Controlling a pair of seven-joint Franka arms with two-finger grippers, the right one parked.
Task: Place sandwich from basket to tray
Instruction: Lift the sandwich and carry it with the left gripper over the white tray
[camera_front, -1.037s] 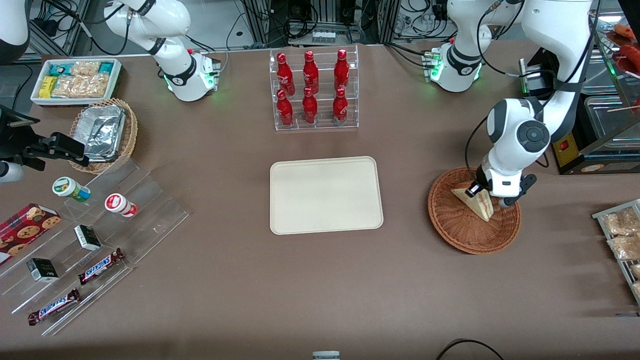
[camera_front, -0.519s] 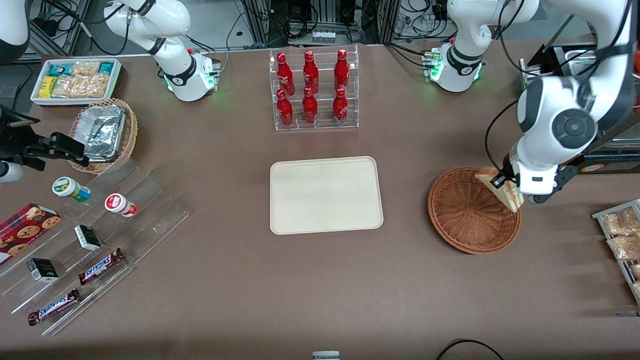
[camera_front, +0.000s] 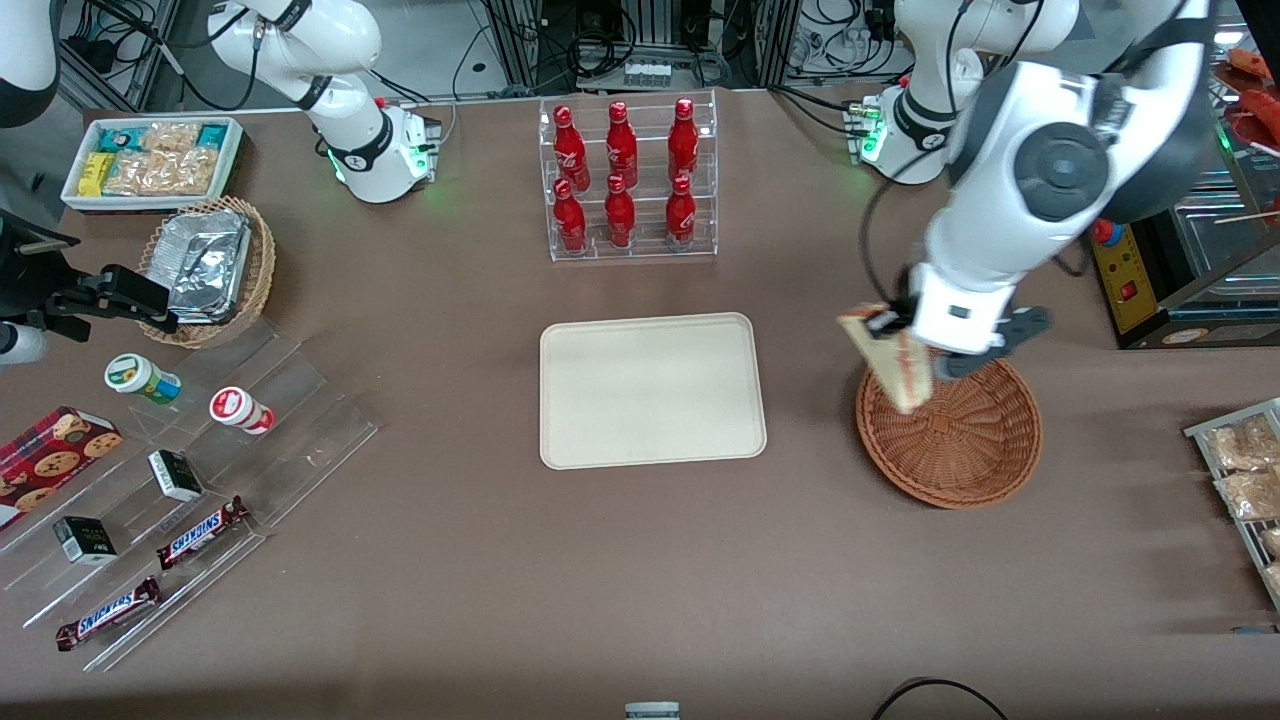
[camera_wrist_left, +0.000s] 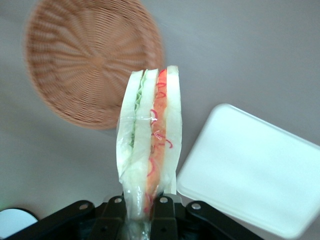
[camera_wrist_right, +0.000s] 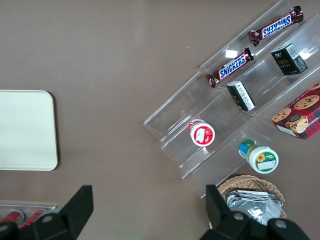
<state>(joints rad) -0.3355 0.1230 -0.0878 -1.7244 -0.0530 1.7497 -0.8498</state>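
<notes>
Here, the gripper (camera_front: 893, 325) hangs above the basket (camera_front: 948, 420), fingers (camera_wrist_left: 162, 205) clenched on the sandwich (camera_front: 890, 358) by one end, lifted clear for carrying to the tray (camera_front: 652, 390).

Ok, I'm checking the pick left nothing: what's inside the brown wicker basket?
The basket shows only bare weave. The sandwich, gripped by the tool, hangs over its rim and covers a small part.
</notes>
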